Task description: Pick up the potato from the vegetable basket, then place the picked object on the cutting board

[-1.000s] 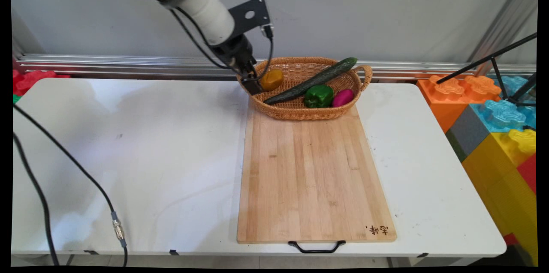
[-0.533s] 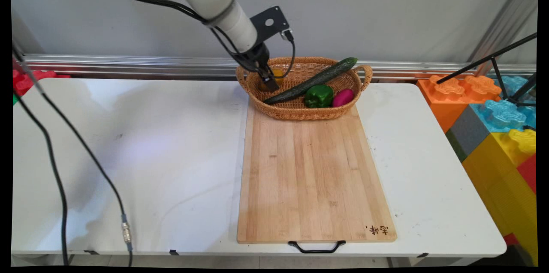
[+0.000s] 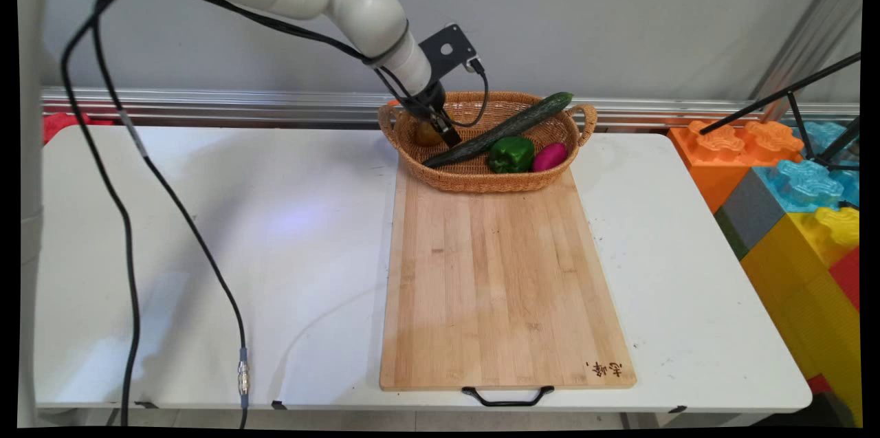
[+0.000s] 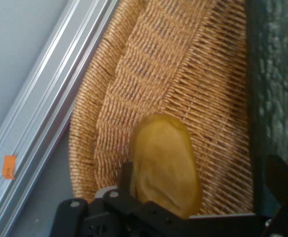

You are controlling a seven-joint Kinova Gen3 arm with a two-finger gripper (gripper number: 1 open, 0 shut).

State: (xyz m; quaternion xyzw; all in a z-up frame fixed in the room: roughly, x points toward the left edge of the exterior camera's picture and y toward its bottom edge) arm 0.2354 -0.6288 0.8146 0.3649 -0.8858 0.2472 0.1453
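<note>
While lowered into the basket's left end
Gripper (image 4: 198, 210): spread open, a finger (image 4: 282, 185) seen on either side of the yellow-brown potato (image 4: 166, 165).
Basket (image 3: 474, 180): wicker; potato, long cucumber (image 3: 505, 127), green pepper (image 3: 511, 154) and magenta piece (image 3: 549, 157) are held inside.
Support: the basket is set on a wooden cutting board (image 3: 502, 287), which lies on the white table (image 3: 206, 238).

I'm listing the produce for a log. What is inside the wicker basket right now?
Inside the wicker basket: a cucumber, a green pepper, a magenta piece and a yellow-brown potato between the gripper fingers. Anything beneath them is covered.
</note>
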